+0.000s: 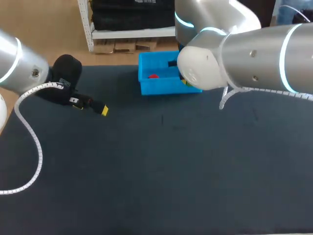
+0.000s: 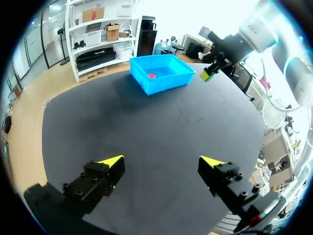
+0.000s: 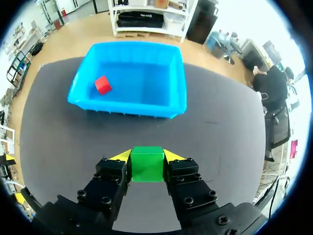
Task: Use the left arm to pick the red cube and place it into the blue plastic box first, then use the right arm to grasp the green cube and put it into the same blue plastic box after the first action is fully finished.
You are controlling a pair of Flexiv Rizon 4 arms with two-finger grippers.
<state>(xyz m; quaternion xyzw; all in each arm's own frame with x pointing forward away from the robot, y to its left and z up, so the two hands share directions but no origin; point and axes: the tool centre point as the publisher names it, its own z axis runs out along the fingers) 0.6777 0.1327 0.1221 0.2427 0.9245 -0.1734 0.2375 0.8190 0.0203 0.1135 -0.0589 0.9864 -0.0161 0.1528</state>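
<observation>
The red cube [image 1: 153, 76] [image 3: 102, 84] [image 2: 152, 75] lies inside the blue plastic box [image 1: 146, 87] [image 3: 177, 88] [image 2: 168, 81] at the table's far middle. My right gripper [image 3: 147, 157] is shut on the green cube [image 3: 147, 164], held above the table a short way before the box. From the left wrist view that gripper [image 2: 209, 73] hangs beside the box with the green cube [image 2: 207, 75] in it. In the head view my right arm hides most of its gripper and cube. My left gripper [image 1: 100, 108] [image 2: 162, 165] stands open and empty over the table's left side.
The dark table [image 1: 156, 171] stretches wide in front of the box. My right arm's large elbow [image 1: 210, 63] hangs over the box's right end. A white cable [image 1: 29, 132] loops from my left arm over the table's left part.
</observation>
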